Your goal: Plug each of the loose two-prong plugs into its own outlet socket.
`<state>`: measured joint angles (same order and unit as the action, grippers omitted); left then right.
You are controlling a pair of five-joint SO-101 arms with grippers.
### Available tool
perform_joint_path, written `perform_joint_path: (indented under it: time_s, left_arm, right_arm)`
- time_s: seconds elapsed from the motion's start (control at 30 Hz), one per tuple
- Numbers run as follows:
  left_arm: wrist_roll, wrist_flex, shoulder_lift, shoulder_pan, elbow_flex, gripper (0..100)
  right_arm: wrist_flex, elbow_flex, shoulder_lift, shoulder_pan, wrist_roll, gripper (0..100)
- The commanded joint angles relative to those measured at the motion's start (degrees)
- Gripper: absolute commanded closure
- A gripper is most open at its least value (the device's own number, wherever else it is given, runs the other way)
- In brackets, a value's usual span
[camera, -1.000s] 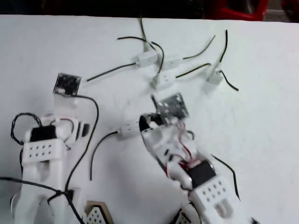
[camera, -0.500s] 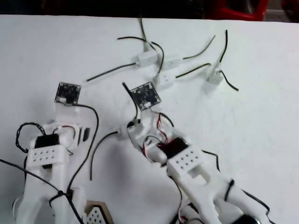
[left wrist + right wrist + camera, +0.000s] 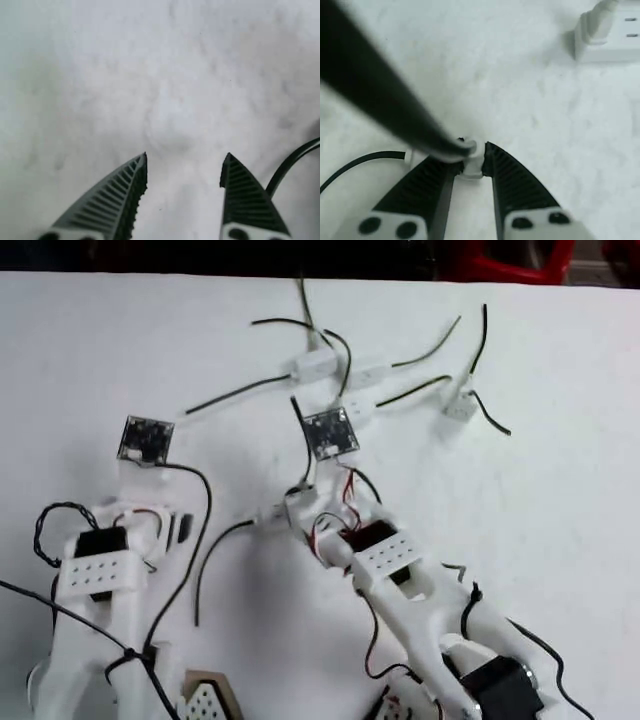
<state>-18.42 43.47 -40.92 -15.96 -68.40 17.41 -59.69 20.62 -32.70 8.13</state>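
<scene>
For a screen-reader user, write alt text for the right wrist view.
The right gripper has its dark ribbed fingers clamped on a small white plug over the white table, and a thin black cord trails aside. The plug's thick black cable crosses close to the camera, and a white outlet socket sits farther off.

White two-prong plug [image 3: 471, 169], black cord [image 3: 360, 161], pinched in right gripper [image 3: 475, 147].

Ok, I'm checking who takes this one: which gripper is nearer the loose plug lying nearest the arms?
Right. The right gripper is shut on the plug; the left gripper is open over bare table, apart from it.
</scene>
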Motion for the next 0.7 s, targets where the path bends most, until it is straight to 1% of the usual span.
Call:
perform_joint_path:
  time_s: [0.0, 0.33, 0.53, 0.67]
  left_arm:
    - [0.4, -1.0, -1.9, -0.7, -0.1, 76]
    - [0.4, -1.0, -1.9, -0.7, -0.1, 76]
    - [0.4, -1.0, -1.9, -0.7, -0.1, 76]
    - [0.4, -1.0, -1.9, -0.7, -0.1, 76]
  right_arm:
    - [1.3, 3.1, 0.4, 0.9, 0.4, 98.1]
    - [6.5, 3.2, -0.1, 0.3, 0.4, 98.1]
    - [6.5, 2.9, -0.2, -4.8, 0.2, 98.1]
    - [6.5, 2.9, -0.2, -5.9, 0.2, 98.1]
